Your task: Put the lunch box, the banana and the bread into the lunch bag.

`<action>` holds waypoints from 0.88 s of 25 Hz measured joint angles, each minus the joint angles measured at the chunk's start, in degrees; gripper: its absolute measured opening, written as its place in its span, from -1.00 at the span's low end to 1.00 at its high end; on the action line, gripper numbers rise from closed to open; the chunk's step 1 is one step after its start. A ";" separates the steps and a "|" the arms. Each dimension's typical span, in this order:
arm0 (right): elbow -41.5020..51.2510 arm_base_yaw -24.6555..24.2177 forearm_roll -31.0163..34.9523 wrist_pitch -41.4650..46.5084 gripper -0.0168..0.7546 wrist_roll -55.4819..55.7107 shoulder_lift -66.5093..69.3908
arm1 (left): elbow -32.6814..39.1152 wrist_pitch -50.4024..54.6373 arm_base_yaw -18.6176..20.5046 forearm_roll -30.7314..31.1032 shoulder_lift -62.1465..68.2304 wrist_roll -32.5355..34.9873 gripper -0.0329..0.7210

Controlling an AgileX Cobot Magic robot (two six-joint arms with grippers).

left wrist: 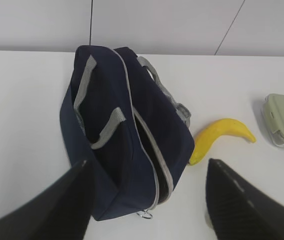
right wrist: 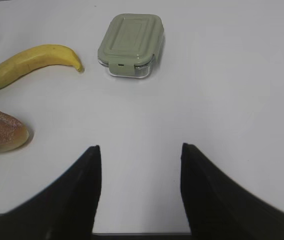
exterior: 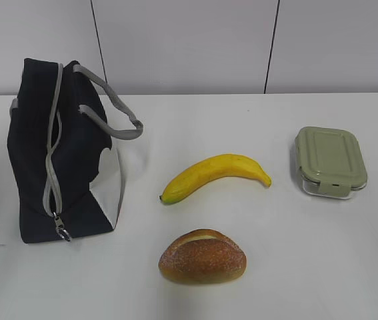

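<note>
From my seat, the lunch bag (exterior: 59,153) stands at the table's left, soft fabric that will sag, its zipper only partly gaping in the left wrist view; I'd take the ring pull (exterior: 63,232). My left gripper (left wrist: 147,200) hangs short of it, jaws apart, empty. The banana (exterior: 215,175) lies mid-table, light, bruisable: grip mid-curve. The bread (exterior: 203,257) sits nearer me, crushable. The lunch box (exterior: 329,162), far right, is rigid and slick-lidded. My right gripper (right wrist: 140,187) is open, empty. I see no lettering anywhere.
</note>
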 joint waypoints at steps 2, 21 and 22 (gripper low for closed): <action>0.00 0.00 0.00 0.00 0.09 0.00 0.00 | -4.56 1.14 0.00 -0.92 6.11 0.00 0.41; 0.00 0.00 0.00 0.00 0.09 0.00 0.00 | -27.35 10.14 0.00 -3.50 49.49 -1.63 0.41; 0.00 0.00 0.00 0.00 0.09 0.00 0.00 | -27.74 10.03 0.00 -3.40 50.79 -1.63 0.41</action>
